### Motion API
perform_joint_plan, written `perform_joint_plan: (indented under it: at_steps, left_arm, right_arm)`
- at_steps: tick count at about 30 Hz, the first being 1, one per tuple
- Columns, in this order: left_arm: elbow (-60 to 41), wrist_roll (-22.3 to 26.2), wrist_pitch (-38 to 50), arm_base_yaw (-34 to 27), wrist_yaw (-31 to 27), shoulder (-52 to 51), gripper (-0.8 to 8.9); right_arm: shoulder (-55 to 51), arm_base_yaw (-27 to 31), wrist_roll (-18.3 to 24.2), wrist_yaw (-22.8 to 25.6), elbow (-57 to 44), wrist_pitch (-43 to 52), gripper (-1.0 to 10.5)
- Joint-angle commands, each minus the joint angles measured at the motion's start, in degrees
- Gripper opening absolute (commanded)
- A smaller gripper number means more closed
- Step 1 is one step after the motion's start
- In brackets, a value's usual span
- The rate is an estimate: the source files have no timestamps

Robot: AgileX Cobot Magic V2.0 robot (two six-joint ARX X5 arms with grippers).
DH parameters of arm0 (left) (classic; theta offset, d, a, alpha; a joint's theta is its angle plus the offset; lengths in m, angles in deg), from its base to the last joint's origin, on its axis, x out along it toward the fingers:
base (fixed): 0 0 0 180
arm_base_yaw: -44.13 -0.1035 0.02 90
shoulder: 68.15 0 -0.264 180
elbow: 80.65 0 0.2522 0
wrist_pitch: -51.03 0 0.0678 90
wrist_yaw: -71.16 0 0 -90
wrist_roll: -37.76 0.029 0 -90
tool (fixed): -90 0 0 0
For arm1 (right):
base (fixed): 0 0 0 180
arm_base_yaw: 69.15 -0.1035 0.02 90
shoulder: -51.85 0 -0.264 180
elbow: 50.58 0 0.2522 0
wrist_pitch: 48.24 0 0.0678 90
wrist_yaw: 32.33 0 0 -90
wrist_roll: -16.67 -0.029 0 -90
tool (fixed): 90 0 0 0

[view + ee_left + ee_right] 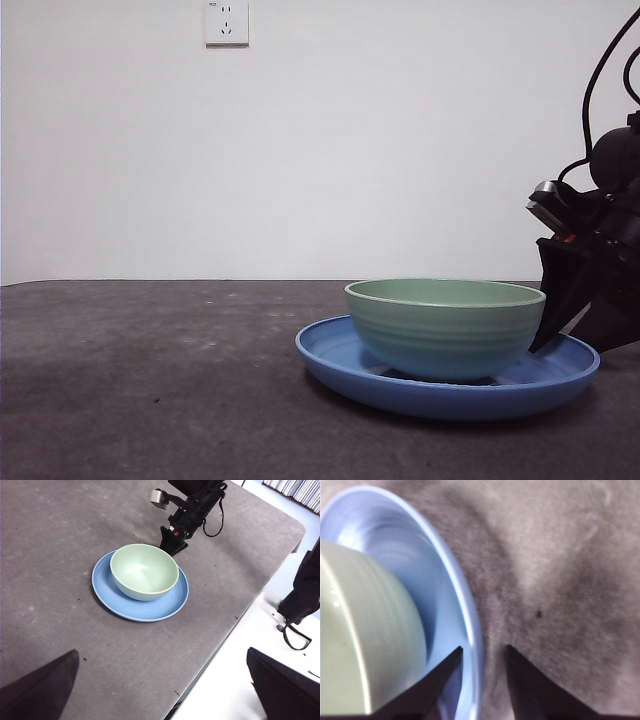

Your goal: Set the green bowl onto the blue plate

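- Grey tabletop (150, 380) is seen beneath a plain white wall (400, 130) with a socket (226, 22).
- The green bowl (445, 325) is seated upright inside the blue plate (340, 362); placement is judged complete.
- The right gripper (484, 652) is positioned at the plate's rim, jaws parted and straddling it, with nothing grasped.
- The left gripper (160, 680) is held well apart, jaws spread, empty.
- Next, a closing of the right gripper on the rim is called for, then a lift of the plate with the bowl on it.
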Motion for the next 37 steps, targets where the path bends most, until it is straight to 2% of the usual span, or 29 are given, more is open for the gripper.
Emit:
perform_joint_plan:
  at_steps: [1,13,23,32,37]
  left_arm:
    - [0.57,-0.11,0.83,0.22,0.13,0.22,5.62]
    - [0.59,-0.11,0.83,0.22,0.13,0.22,5.62]
    - [0.59,-0.13,0.83,0.22,0.13,0.22,5.62]
    - [0.57,-0.11,0.81,0.22,0.13,0.22,5.62]
    - [0.59,-0.11,0.83,0.22,0.13,0.22,5.62]
  right_arm:
    - [1.81,-0.37,-0.04,0.28,0.79,0.37,0.2]
    - [1.57,-0.37,-1.70,0.22,1.33,0.61,0.1]
    - [0.26,-1.46,-3.04,0.24,6.45,-2.78,0.1]
    - [0.26,-8.33,-7.96,0.28,10.25,-1.38,0.1]
    - [0.37,-13.60,-11.52,3.41,10.27,2.10,0.1]
